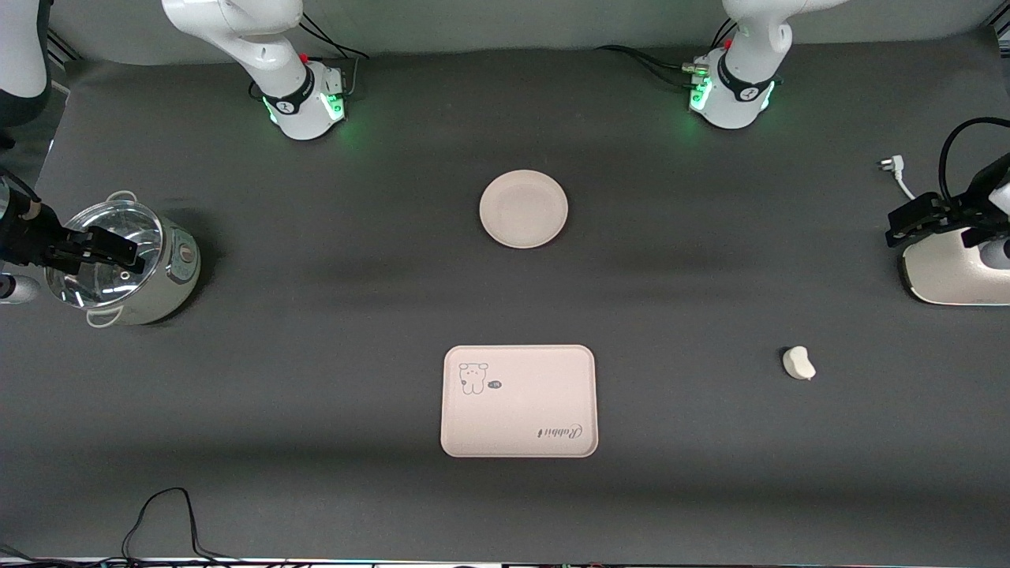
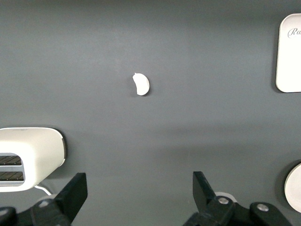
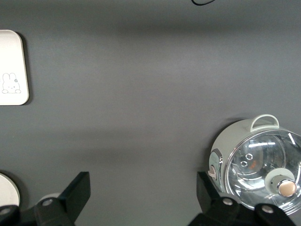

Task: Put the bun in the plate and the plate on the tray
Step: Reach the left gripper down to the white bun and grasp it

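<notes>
The bun (image 1: 798,363) lies on the dark table toward the left arm's end; it also shows in the left wrist view (image 2: 140,84). The round plate (image 1: 523,208) sits empty mid-table, farther from the front camera than the tray (image 1: 518,401), which is also empty. My left gripper (image 1: 911,225) is open and empty, up over the white toaster (image 1: 951,276) and well apart from the bun; in its wrist view (image 2: 140,193) only bare table lies between its fingers. My right gripper (image 1: 106,248) is open and empty over the pot (image 1: 126,268); it also shows in its wrist view (image 3: 143,193).
The glass-lidded pot (image 3: 258,165) stands at the right arm's end and the toaster (image 2: 28,155) at the left arm's end. A white plug and cable (image 1: 895,173) lie near the toaster. A black cable (image 1: 162,513) loops at the table's front edge.
</notes>
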`<state>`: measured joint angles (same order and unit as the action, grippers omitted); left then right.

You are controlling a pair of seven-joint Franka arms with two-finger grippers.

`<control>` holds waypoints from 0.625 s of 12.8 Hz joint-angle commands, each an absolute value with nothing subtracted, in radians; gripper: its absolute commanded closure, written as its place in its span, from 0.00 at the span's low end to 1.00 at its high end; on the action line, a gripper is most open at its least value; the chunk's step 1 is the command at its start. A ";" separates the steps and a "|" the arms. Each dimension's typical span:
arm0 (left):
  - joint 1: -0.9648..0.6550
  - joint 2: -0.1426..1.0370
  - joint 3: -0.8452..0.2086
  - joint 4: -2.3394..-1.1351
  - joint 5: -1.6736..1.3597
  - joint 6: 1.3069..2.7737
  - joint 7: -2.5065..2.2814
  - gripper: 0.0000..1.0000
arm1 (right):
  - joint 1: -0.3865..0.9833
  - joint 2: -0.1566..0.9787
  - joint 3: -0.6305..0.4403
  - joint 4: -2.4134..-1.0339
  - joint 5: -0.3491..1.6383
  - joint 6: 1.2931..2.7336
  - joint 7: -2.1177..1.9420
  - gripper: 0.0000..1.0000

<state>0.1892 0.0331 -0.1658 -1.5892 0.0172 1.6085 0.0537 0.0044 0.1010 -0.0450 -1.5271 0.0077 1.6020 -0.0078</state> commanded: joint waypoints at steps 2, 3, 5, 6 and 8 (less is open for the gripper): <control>0.193 0.031 -0.163 -1.592 0.003 1.605 0.072 0.00 | 0.005 0.084 -0.041 -1.537 -0.011 1.594 -0.008 0.00; 0.193 0.035 -0.163 -1.592 0.005 1.617 0.071 0.00 | 0.005 0.084 -0.041 -1.536 -0.011 1.594 -0.008 0.00; 0.189 0.075 -0.163 -1.594 0.014 1.655 0.071 0.00 | 0.005 0.083 -0.041 -1.536 -0.011 1.594 -0.006 0.00; 0.184 0.127 -0.164 -1.595 0.020 1.695 0.071 0.00 | 0.005 0.084 -0.041 -1.536 -0.011 1.594 -0.008 0.00; 0.187 0.249 -0.163 -1.609 0.034 1.823 0.071 0.00 | 0.005 0.084 -0.041 -1.536 -0.011 1.594 -0.008 0.00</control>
